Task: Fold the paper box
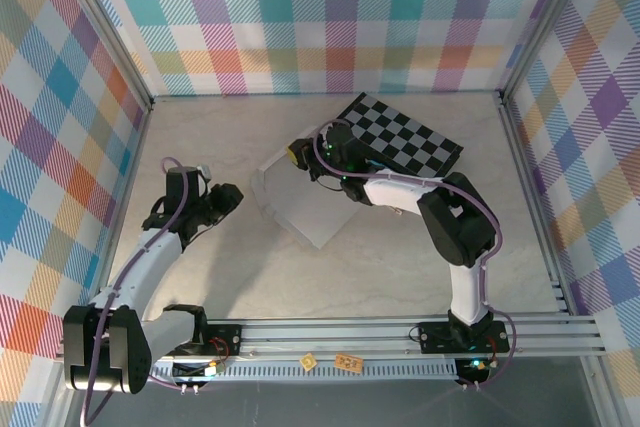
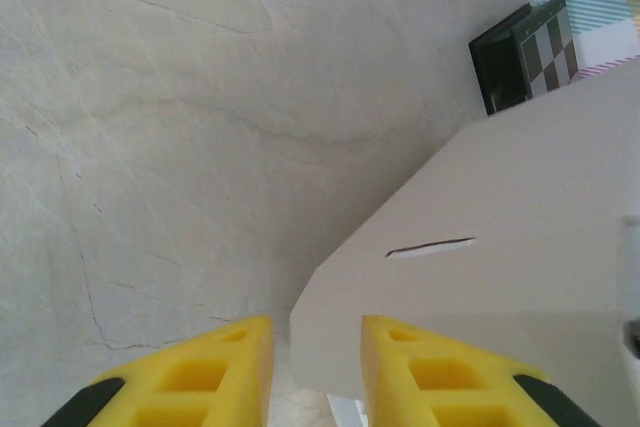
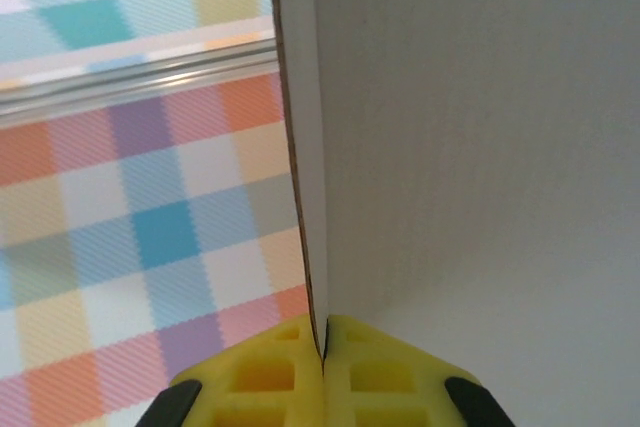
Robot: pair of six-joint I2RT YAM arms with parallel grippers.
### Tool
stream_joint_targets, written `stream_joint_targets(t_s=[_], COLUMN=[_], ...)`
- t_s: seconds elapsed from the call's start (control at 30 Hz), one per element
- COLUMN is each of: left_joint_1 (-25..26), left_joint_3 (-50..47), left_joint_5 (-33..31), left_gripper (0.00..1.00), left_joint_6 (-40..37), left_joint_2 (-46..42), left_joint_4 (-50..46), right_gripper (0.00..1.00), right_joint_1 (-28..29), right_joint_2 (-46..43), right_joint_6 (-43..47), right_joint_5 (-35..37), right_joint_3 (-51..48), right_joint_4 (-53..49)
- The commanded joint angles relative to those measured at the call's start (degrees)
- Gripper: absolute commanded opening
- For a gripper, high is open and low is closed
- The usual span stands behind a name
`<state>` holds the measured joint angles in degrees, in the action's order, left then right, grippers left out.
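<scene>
The paper box (image 1: pixel 305 209) is a flat white cardboard sheet lying mid-table, with one edge lifted at its far side. My right gripper (image 1: pixel 298 155) is shut on that raised edge. In the right wrist view the thin flap (image 3: pixel 300 147) runs straight up from between the closed yellow fingertips (image 3: pixel 322 342). My left gripper (image 1: pixel 236 195) sits at the sheet's left corner. Seen from the left wrist, its yellow fingers (image 2: pixel 316 347) stand apart with the corner of the box (image 2: pixel 520 277) lying between them, touching neither pad. A short slit (image 2: pixel 430 245) is cut in that panel.
A black-and-grey checkered board (image 1: pixel 400 142) lies behind the box, under the right arm; its corner (image 2: pixel 545 47) appears in the left wrist view. Plaid walls enclose the marbled table (image 1: pixel 250 277) on three sides. Small tags (image 1: pixel 335 360) lie on the front rail.
</scene>
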<state>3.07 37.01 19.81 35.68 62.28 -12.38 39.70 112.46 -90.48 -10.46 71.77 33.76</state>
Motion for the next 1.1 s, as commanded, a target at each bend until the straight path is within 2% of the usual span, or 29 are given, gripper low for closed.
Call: stream_joint_targets(t_s=[0.0, 0.2, 0.53, 0.77, 0.9, 1.07], left_joint_1=[-0.63, -0.37, -0.04, 3.79, 7.12, 9.57], left_joint_3=[-0.48, -1.75, -2.86, -4.62, -5.54, -8.10], left_joint_5=[-0.33, -2.01, -0.16, 3.08, 2.61, 1.29], left_gripper=[0.29, 0.29, 0.29, 0.29, 0.29, 0.29], left_joint_6=[-2.69, -5.36, -6.78, -11.11, -12.35, -15.31], left_joint_2=[-0.41, -0.43, 0.93, 2.70, 3.21, 1.89], left_joint_4=[2.63, 0.86, 3.03, 5.02, 6.28, 10.02], right_gripper=[0.00, 0.00, 0.00, 0.00, 0.00, 0.00], right_joint_1=[-0.77, -2.09, -3.31, -4.50, -4.91, -5.05], right_joint_2=[1.54, 4.30, 7.72, 7.86, 7.74, 7.60], right_joint_6=[1.33, 1.77, 3.17, 4.62, 4.97, 5.35], right_joint_5=[-4.67, -9.50, -15.28, -17.21, -17.33, -17.84], right_joint_3=[-3.36, -6.37, -9.10, -13.49, -15.55, -13.41], right_joint_4=[15.45, 20.68, 25.41, 25.70, 25.40, 21.28])
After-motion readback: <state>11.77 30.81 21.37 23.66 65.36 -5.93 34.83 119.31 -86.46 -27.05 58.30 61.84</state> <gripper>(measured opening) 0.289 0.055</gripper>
